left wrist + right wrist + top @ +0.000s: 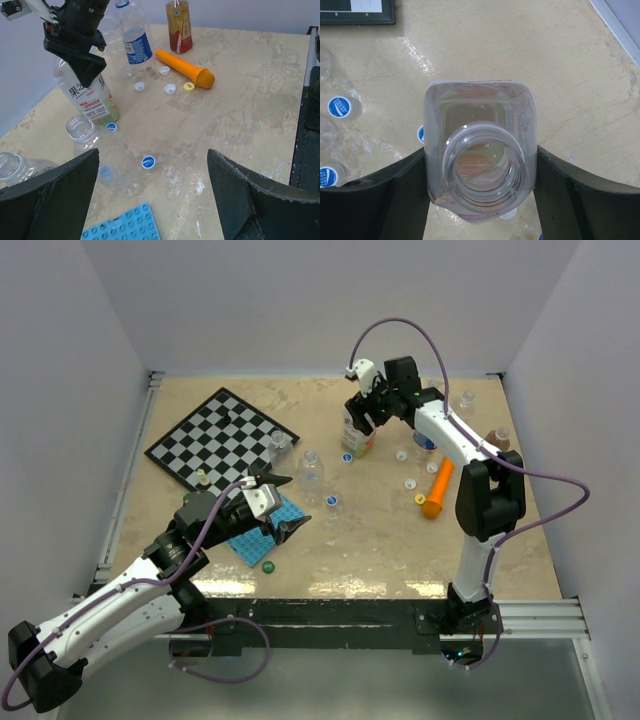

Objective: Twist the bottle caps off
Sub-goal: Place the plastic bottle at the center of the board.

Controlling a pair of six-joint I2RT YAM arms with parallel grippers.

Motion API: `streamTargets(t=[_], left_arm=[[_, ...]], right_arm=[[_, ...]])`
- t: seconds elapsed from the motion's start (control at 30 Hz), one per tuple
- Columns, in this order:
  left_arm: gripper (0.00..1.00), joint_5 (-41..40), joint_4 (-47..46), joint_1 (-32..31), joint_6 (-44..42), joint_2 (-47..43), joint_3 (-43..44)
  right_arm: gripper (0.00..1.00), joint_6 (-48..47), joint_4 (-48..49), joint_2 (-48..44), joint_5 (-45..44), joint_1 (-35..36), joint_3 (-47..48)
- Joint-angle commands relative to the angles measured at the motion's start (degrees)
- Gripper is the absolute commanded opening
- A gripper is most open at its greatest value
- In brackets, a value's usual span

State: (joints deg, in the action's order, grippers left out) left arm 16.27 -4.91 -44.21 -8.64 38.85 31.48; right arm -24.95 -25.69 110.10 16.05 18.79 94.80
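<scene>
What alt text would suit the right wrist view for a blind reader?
Looking straight down into an uncapped clear bottle, closely flanked by the two dark fingers of the right gripper. Loose blue caps lie on the beige table at picture left.

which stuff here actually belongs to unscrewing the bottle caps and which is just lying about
Job in hand: square labelled bottle, open clear bottle, blue-labelled bottle, blue cap, white cap, yellow cap, green cap.

Lying about: chessboard, orange carrot toy, blue studded plate.

Orange carrot toy (436, 489), black-and-white checkered board (221, 439), blue-topped caps (148, 162)
</scene>
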Motion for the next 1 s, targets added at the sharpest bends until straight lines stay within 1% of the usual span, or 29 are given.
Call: streamTargets(t=[0.0,0.1,0.2,0.23,0.4,0.7,0.97], left_arm=[[0.93,0.87,-1.07,0.52,-0.32,0.0,1.91],[0.93,0.87,-1.07,0.52,-0.32,0.08,1.83],[0.93,0.87,-1.07,0.52,-0.41,0.08,1.83],[0.93,0.78,-1.07,0.52,-0.41,0.0,1.83],[0.93,0.87,-0.98,0.52,-0.41,0.08,1.83],[0.93,0.69,-0.98,0.52,-0.41,-0.18,1.83],[0.94,0.43,-0.98,0.52,-0.5,-0.35,1.83]], right_arm=[[0.81,0.52,-0.06,-1.12,0.91,-0.15,2.23],[0.86,0.43,-0.06,-1.56,0.82,-0.15,2.23],[0.87,0.34,-0.06,-2.17,0.38,-0.15,2.23],[0.92,0.34,0.03,-2.44,0.12,-0.15,2.14],[0.96,0.34,0.64,-4.89,-0.93,-0.15,1.61],[0.98,0.25,2.14,-11.57,-2.69,-0.24,-1.37],[0.98,-0.54,2.4,-20.36,-2.96,-0.33,-5.15]])
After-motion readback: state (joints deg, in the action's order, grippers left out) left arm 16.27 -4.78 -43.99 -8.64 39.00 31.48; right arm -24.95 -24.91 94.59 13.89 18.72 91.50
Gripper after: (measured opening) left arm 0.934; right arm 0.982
